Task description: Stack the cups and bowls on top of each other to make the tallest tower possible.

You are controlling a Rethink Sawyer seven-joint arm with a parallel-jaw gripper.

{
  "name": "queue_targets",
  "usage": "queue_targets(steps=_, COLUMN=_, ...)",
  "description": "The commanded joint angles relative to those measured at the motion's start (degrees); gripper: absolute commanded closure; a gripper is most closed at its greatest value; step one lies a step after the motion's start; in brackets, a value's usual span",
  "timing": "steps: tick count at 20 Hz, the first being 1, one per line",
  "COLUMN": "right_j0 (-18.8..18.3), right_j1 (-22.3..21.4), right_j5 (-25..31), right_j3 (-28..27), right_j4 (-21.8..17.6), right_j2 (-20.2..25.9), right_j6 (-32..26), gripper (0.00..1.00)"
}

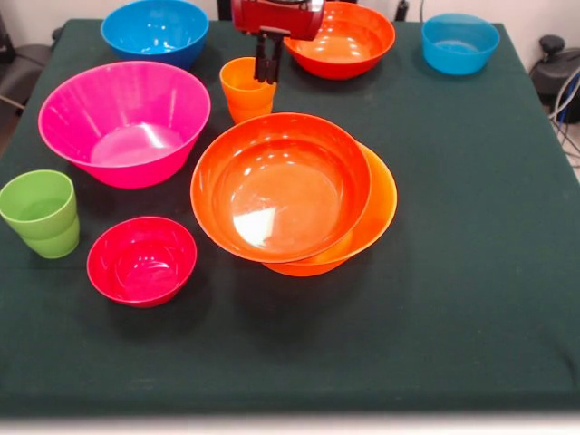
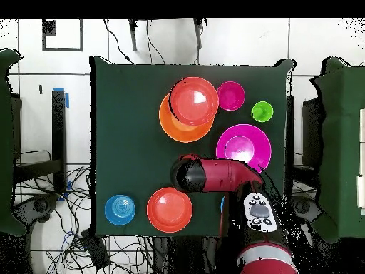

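— While the front view is up, where does the tower (image 1: 292, 192) stand?

— At the middle of the green tabletop (image 1: 453, 299): a red-orange bowl (image 1: 279, 186) sits tilted in the widest orange bowl (image 1: 376, 217), which pokes out from under it. Two pieces, so barely begun.

— And the claw (image 1: 266, 62)?

— It hangs from the red arm (image 1: 276, 15) with its dark fingers dipping at the rim of the orange cup (image 1: 246, 89), just behind the tower. They look close together, but whether they pinch the rim or only hover inside it, I cannot tell.

— What is left loose?

— The big pink bowl (image 1: 125, 122), the light green cup (image 1: 40, 213), the small crimson bowl (image 1: 141, 260), a blue bowl (image 1: 155, 30), a smaller blue bowl (image 1: 459, 43) and another red-orange bowl (image 1: 342, 38). All stand apart from the tower.

— Overhead?

— Same story, turned round. The tower (image 2: 188, 107) shows as a red-orange disc over an orange crescent. The arm (image 2: 214, 176) covers the orange cup and the claw entirely. The pink bowl (image 2: 244, 146), crimson bowl (image 2: 230, 95), green cup (image 2: 261, 110), red-orange bowl (image 2: 170, 209) and small blue bowl (image 2: 120, 210) sit separate.

— So most of it remains?

— I'd judge so: nearly every piece is unstacked.
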Motion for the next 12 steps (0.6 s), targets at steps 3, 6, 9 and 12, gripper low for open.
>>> queue_targets(steps=3, right_j0=1.9, right_j1=3.5, right_j5=-2.2, right_j3=2.2, right_j4=2.1, right_j2=1.5, right_j6=9.4, gripper=0.0)
queue_targets(steps=6, right_j0=2.0, right_j1=3.5, right_j5=-2.2, right_j3=2.4, right_j4=2.3, right_j2=1.4, right_j6=9.6, gripper=0.0)
queue_targets(steps=9, right_j0=1.9, right_j1=3.5, right_j5=-2.1, right_j3=2.4, right_j4=2.4, right_j2=1.5, right_j6=9.4, gripper=0.0)
queue_targets(steps=12, right_j0=1.5, right_j1=3.6, right_j5=-1.7, right_j3=2.4, right_j4=2.6, right_j2=2.0, right_j6=8.8, gripper=0.0)
